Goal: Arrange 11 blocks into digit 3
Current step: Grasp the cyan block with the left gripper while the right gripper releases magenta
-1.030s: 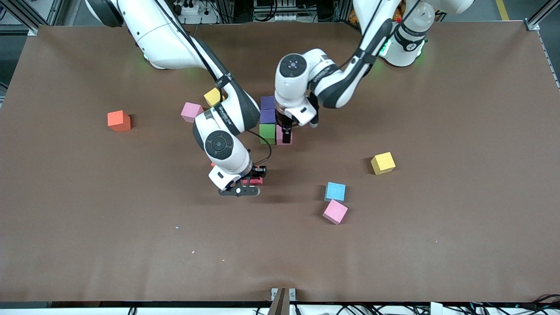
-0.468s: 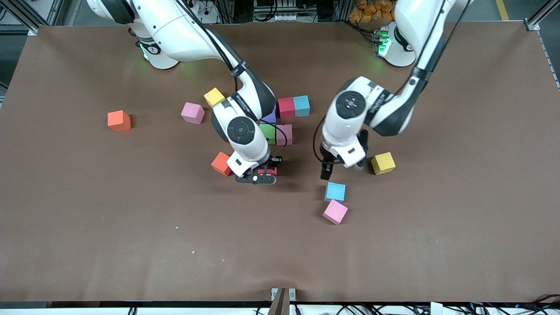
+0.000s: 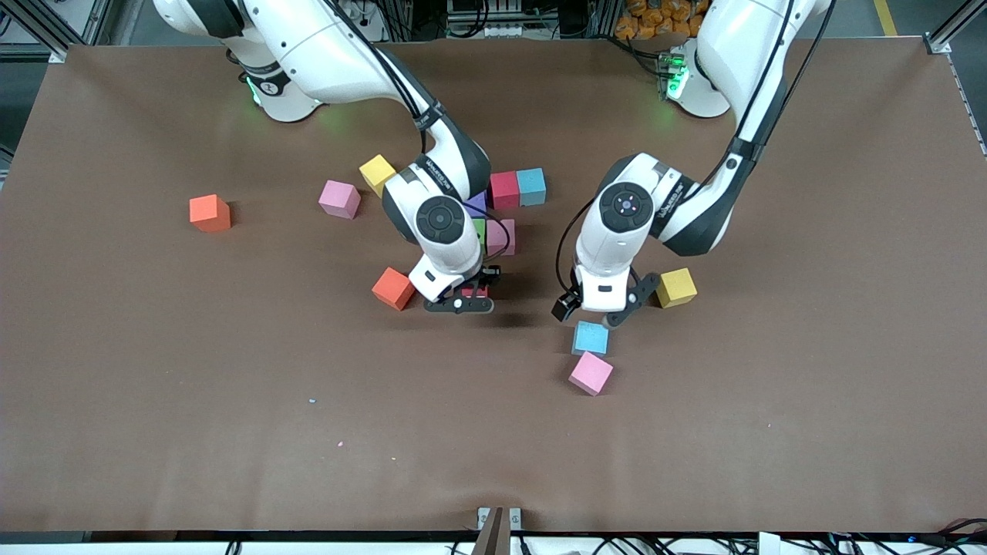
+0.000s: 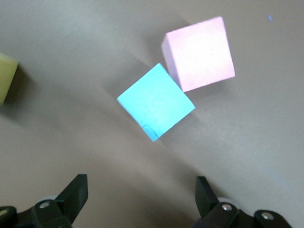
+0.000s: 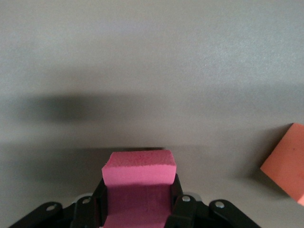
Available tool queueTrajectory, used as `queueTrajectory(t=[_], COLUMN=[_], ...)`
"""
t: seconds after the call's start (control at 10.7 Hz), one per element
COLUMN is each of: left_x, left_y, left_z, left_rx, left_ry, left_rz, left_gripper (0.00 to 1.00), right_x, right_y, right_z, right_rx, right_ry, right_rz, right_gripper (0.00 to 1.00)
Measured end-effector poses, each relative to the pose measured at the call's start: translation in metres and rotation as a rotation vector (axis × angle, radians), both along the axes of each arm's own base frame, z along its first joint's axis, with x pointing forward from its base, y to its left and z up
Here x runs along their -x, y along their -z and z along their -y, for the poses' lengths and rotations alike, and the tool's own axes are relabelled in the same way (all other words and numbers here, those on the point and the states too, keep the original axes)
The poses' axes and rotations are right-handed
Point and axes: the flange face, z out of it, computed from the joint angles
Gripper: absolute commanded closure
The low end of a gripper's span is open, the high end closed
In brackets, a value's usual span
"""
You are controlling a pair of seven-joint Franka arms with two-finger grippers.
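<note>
My right gripper [image 3: 463,297] is shut on a crimson block [image 5: 138,189] and holds it low over the table beside an orange block [image 3: 393,288]. It is just in front of a cluster of blocks: pink [image 3: 503,237], green [image 3: 480,230], purple [image 3: 476,203], crimson [image 3: 504,190] and light blue [image 3: 531,186]. My left gripper [image 3: 597,308] is open with nothing between its fingers. It hangs just above a light blue block [image 4: 156,100] that touches a pink block [image 4: 199,53]. A yellow block [image 3: 675,287] lies beside that gripper.
Loose blocks lie toward the right arm's end: yellow [image 3: 377,171], pink [image 3: 340,199] and orange [image 3: 210,213]. The right arm's wrist covers part of the green and purple blocks. The brown table [image 3: 231,432] stretches bare toward the front camera.
My left arm left the cluster and swung over to the light blue and pink pair, turning its open gripper. My right gripper carried the crimson block closer to the cluster.
</note>
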Motion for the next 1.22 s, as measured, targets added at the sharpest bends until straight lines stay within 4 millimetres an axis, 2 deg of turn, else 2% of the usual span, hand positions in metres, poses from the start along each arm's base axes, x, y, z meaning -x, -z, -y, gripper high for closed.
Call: queueTrajectory(t=[0.37, 0.66, 0.94, 1.22], left_x=[-0.019, -0.025, -0.037, -0.044], left_y=[0.017, 0.028, 0.038, 0.056], left_z=[-0.029, -0.028, -0.034, -0.038], left_rx=[-0.029, -0.034, -0.038, -0.037], left_ry=[0.358, 0.548, 0.656, 0.708], left_rz=[-0.004, -0.002, 0.001, -0.013], left_gripper=[0.0, 0.0, 0.0, 0.0], right_x=[0.029, 0.035, 0.04, 0.056], right_y=[-0.018, -0.015, -0.012, 0.0], right_z=[0.003, 0.002, -0.002, -0.01], right_rx=[0.011, 0.065, 0.056, 0.043], right_ry=[-0.006, 0.033, 0.043, 0.034], right_rz=[0.019, 0.06, 0.075, 0.093], right_gripper=[0.98, 0.99, 0.99, 0.99])
